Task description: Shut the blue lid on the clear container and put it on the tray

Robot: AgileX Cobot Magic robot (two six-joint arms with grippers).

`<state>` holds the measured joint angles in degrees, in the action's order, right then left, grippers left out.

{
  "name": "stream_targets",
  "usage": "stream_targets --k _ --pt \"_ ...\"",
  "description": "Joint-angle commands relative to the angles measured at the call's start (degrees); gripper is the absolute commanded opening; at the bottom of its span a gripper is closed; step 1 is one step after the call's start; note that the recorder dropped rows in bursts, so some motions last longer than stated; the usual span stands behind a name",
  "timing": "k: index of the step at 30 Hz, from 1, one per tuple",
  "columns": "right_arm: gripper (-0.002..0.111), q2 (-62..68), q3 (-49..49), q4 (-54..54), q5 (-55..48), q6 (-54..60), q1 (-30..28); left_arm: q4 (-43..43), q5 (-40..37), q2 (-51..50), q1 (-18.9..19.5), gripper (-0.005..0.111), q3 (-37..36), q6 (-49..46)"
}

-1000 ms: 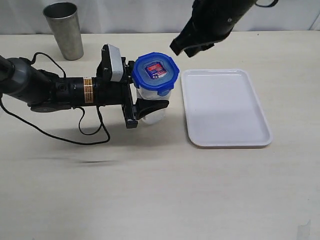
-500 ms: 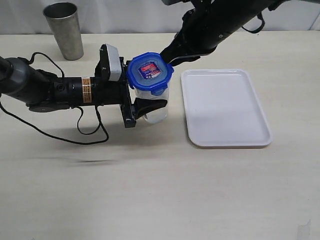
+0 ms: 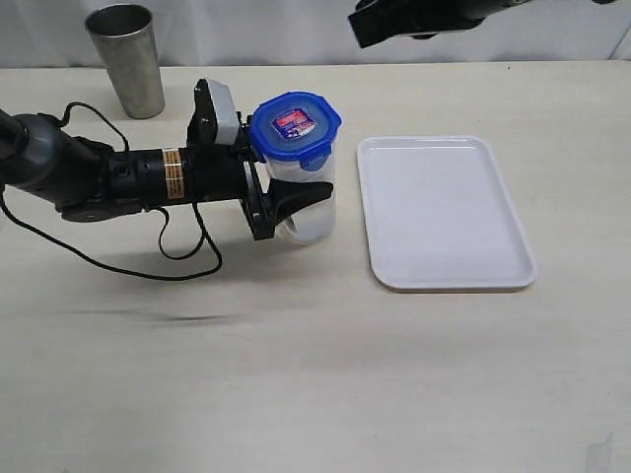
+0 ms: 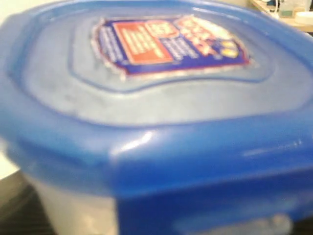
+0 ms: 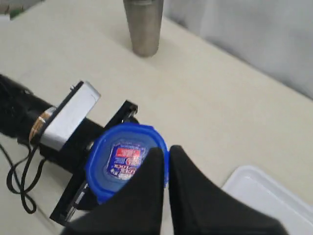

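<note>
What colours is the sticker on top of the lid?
Red and blue. The sticker on the blue lid shows best in the left wrist view.

Bright, even light from above washes the pale surface (image 3: 296, 374); shadows are soft and faint, with a grey one lying on the table below the left arm. The left wrist view is heavily out of focus, the blue lid (image 4: 156, 98) smeared, with small glints on its edge. The right hand (image 5: 166, 152) looks blurred and featureless black

Robot lab bench, bare beige table (image 3: 296, 374), white curtain backdrop (image 3: 276, 30), cabled arm (image 3: 99, 177)
</note>
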<state>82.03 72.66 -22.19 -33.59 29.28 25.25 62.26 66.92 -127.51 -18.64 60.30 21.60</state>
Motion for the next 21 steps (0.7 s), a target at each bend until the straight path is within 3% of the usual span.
stream_targets --k 1,4,6,12,21 --pt "0.004 -14.69 -15.52 0.02 19.92 -1.89 0.26 -4.12 3.04 0.69 -0.08 0.0 0.45 3.14" --pt "0.004 -26.91 -29.52 0.02 37.06 -2.46 0.26 -6.05 3.04 0.69 -0.08 0.0 0.45 3.69" --pt "0.004 -34.12 -37.72 0.02 41.49 -3.11 0.26 -6.45 3.04 0.69 -0.08 0.0 0.45 3.69" --pt "0.004 -51.86 -49.27 0.02 40.9 -9.19 0.26 -6.1 3.04 0.69 -0.08 0.0 0.45 3.69" --pt "0.004 -65.25 -51.44 0.02 36.9 -9.19 0.26 -6.08 3.04 0.69 -0.08 0.0 0.45 3.69"
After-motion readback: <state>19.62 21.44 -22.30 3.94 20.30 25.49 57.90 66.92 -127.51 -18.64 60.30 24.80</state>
